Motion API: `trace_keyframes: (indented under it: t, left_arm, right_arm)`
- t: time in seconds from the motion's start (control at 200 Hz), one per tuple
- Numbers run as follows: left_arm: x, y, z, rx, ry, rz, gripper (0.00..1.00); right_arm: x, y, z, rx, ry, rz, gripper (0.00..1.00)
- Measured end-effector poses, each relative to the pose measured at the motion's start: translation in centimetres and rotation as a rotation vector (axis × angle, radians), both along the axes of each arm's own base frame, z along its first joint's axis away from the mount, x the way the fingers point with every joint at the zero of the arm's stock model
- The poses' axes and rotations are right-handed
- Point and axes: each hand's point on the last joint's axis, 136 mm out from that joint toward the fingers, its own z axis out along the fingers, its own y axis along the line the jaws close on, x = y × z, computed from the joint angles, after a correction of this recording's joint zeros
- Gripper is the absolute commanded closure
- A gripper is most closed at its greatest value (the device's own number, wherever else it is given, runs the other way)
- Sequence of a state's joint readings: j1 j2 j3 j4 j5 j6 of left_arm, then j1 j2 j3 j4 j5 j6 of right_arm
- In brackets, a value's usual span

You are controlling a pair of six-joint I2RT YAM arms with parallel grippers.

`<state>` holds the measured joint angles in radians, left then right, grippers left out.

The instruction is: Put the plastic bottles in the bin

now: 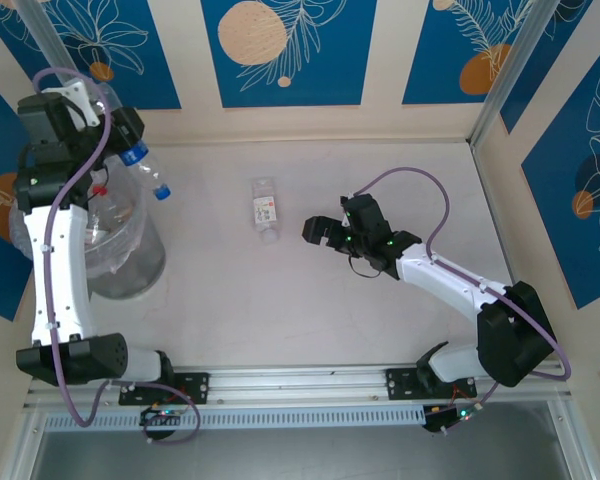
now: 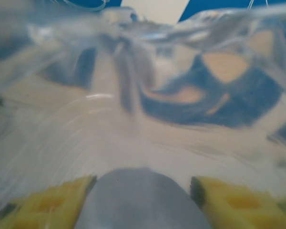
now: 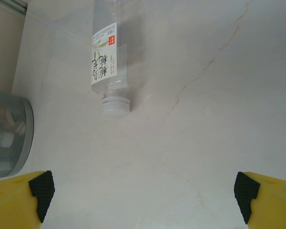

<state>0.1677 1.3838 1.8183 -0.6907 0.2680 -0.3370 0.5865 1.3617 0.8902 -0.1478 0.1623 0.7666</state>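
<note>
- Pale marble-look table [image 1: 280, 310]; blue leaf-print walls [image 1: 280, 40] behind.
- Bin [image 1: 130, 275] stands at far left with a crinkly clear liner; a red cap [image 1: 100, 188] is visible inside.
- Left gripper [image 1: 120, 135] is above the bin rim, clamped on a blue-capped bottle [image 1: 148, 172], which is tilted cap-down.
- White-capped bottle [image 3: 105, 62] lies flat mid-table, cap toward the arms.
- Right gripper [image 3: 145, 191] is near it, fingers wide apart, holding nothing.

Overhead looks down on table [image 1: 280, 290], left wrist against clear plastic [image 2: 133, 124], right wrist low, shares overhead's bottle [image 3: 106, 62]
</note>
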Motion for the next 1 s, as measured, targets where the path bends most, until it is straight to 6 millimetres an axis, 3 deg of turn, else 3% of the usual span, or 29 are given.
trace_keyframes:
  t: [0.2, 0.365, 0.475, 1.0]
  left_arm:
    - [0.0, 3.3, 1.1, 0.114, -0.022, 0.162, 0.49]
    - [-0.6, 7.3, 0.6, 0.242, 0.002, 0.360, 0.48]
    - [-0.9, 8.8, -0.4, 0.293, 0.030, 0.433, 0.48]
    - [-3.8, 12.2, -11.2, 0.256, 0.284, 0.572, 0.45]
  right_arm:
    - [0.0, -0.1, 0.0, -0.001, 0.002, -0.002, 0.00]
    - [0.1, -0.2, -0.1, -0.002, 0.003, -0.006, 0.00]
    - [0.1, -0.2, -0.1, -0.002, 0.003, -0.006, 0.00]
    - [0.0, -0.2, -0.3, -0.007, 0.020, -0.007, 0.00]
